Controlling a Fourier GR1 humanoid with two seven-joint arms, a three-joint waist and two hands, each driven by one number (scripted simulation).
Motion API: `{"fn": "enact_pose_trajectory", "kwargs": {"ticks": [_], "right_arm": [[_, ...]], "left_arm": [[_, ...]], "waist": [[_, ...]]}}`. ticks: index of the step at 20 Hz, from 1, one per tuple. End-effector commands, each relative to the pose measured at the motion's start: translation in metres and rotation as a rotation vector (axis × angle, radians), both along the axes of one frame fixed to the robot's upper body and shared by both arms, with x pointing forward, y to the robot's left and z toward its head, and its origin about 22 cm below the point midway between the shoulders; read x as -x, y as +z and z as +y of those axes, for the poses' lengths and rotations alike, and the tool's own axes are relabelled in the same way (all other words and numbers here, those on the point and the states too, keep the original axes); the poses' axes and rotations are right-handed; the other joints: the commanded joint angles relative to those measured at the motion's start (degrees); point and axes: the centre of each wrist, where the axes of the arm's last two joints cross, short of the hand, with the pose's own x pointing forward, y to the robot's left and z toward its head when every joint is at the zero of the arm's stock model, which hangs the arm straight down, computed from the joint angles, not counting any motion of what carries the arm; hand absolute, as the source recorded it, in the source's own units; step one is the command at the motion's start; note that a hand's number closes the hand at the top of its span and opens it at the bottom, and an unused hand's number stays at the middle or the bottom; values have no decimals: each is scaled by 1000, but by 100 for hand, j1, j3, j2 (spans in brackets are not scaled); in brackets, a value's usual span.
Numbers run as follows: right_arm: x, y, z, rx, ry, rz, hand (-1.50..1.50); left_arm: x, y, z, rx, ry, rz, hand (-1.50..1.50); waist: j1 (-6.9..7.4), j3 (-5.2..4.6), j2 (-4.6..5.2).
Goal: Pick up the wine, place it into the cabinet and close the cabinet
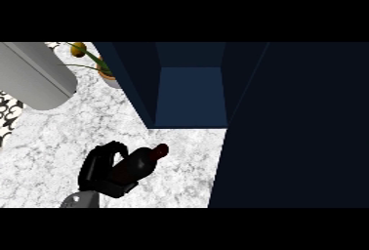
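A dark navy cabinet point(189, 93) with flat, smooth panels fills the view from twelve to five o'clock, its door point(296, 127) swung open. A white marbled table point(51, 146) spreads toward nine o'clock. At seven o'clock, one black hand point(101, 171) curls around a glossy dark wine bottle point(140, 163), its red-capped neck pointing toward the cabinet. It is the left hand.

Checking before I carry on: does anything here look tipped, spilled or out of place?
Nothing is spilled or broken. The dark wine bottle with the red top lies tilted in the curled black left hand above the white marble counter, neck towards the open dark blue cabinet. The right hand is out of view.
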Motion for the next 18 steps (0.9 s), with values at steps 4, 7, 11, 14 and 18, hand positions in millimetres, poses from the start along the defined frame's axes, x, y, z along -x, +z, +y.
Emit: {"fn": "enact_pose_trajectory", "kwargs": {"ticks": [4,7,11,14,18], "right_arm": [[31,21,-15,-58,-20,-74,-150],[26,23,-14,-42,-8,-72,-150],[32,26,-18,-45,-8,-90,-150],[47,21,-19,-33,8,-62,-150],[41,22,-16,-58,5,-71,-150]], "left_arm": [[20,34,-29,15,-71,-11,150],[20,50,-58,48,-100,-5,150],[22,69,-82,45,-86,-41,150],[15,91,-71,5,-57,-41,150],[12,101,-94,-27,-5,-95,150]], "waist": [[32,-5,-3],[9,-11,15],[-28,-14,23],[-69,-12,9],[-68,-20,25]]}}
